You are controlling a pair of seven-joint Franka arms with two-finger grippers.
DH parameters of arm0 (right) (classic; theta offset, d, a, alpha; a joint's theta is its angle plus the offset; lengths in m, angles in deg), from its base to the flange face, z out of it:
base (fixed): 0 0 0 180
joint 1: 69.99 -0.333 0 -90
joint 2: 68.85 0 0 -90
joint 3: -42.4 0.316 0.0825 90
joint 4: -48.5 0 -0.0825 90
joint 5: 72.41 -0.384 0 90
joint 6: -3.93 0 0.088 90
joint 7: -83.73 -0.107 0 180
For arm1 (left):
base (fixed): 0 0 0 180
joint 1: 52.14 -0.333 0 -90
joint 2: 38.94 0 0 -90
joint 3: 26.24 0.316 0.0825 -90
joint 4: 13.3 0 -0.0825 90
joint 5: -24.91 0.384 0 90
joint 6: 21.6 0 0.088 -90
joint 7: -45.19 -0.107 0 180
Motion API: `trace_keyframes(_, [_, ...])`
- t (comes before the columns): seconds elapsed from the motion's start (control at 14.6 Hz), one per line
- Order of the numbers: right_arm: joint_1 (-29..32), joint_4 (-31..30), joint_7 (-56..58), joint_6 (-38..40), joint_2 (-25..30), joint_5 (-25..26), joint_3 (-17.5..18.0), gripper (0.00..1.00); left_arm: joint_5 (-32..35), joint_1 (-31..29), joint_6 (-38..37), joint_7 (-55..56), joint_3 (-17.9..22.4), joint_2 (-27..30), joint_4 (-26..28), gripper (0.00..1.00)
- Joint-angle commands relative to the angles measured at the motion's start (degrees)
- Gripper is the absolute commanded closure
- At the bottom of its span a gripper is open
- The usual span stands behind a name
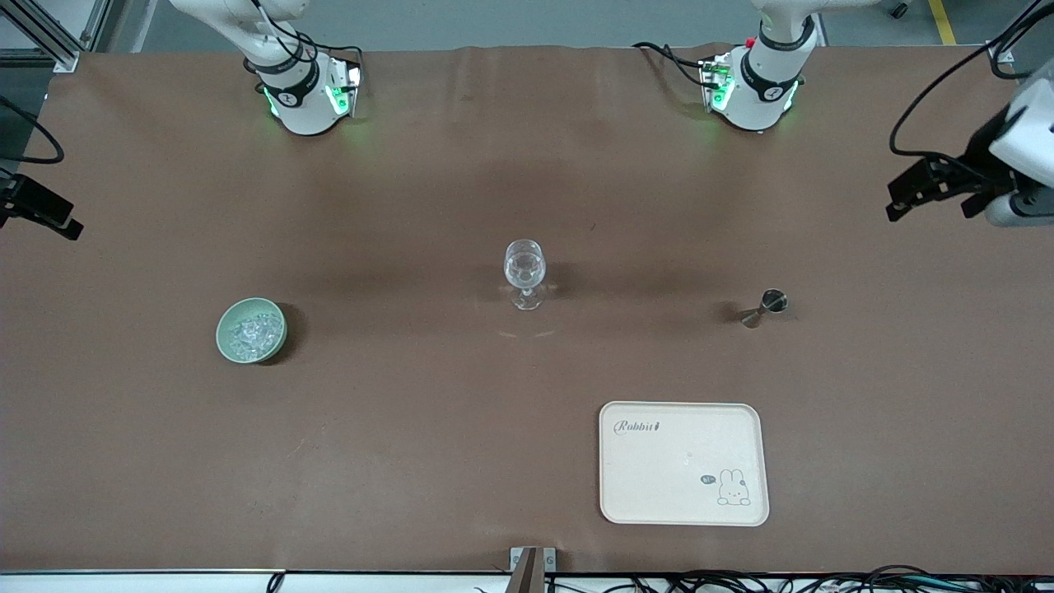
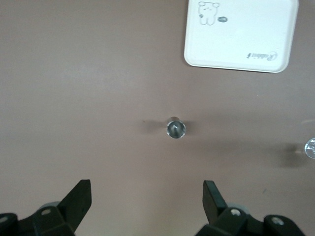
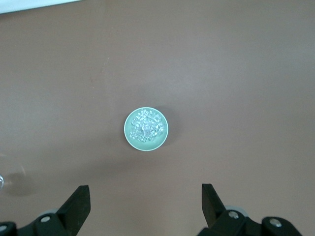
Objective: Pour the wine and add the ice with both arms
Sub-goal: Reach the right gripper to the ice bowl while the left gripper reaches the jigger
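Note:
The steel jigger (image 1: 766,305) stands on the brown table toward the left arm's end; the wine in it does not show. It also shows in the left wrist view (image 2: 175,129). The ice (image 1: 254,334) lies in a pale green bowl (image 1: 226,319) toward the right arm's end, and both show in the right wrist view: ice (image 3: 146,127), bowl (image 3: 129,139). My left gripper (image 2: 147,199) is open and empty, high over the table's end (image 1: 910,196). My right gripper (image 3: 145,201) is open and empty, high over the table's other end (image 1: 45,216).
A clear stemmed glass (image 1: 524,273) stands at the table's middle, between bowl and jigger. A cream tray (image 1: 683,494) with a rabbit print lies nearer to the front camera than the jigger; it also shows in the left wrist view (image 2: 236,44).

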Motion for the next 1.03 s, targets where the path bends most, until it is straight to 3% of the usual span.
trace_keyframes(0.0, [-0.63, -4.65, 0.32, -3.21, 0.68, -0.29, -0.22, 0.0, -1.42, -1.72, -3.98, 0.66, 0.01, -5.41, -2.95, 0.0])
trace_keyframes(0.21, [-0.98, -14.11, 0.5, -12.86, 0.5, -0.29, -0.05, 0.0, -2.9, -3.82, -5.05, 10.83, -0.08, -10.6, -2.34, 0.0])
trace_keyframes(0.55, [-1.34, -31.09, 1.64, -30.71, 0.24, 0.24, -0.05, 0.0, -13.7, -7.51, -4.18, 27.01, 0.01, -22.63, -1.81, 0.0])
trace_keyframes(0.96, [-1.69, -40.77, 7.08, -50.39, -8.09, 0.59, -0.05, 0.0, -20.48, -13.4, -1.02, 28.0, -0.08, -31.79, -1.81, 0.06])
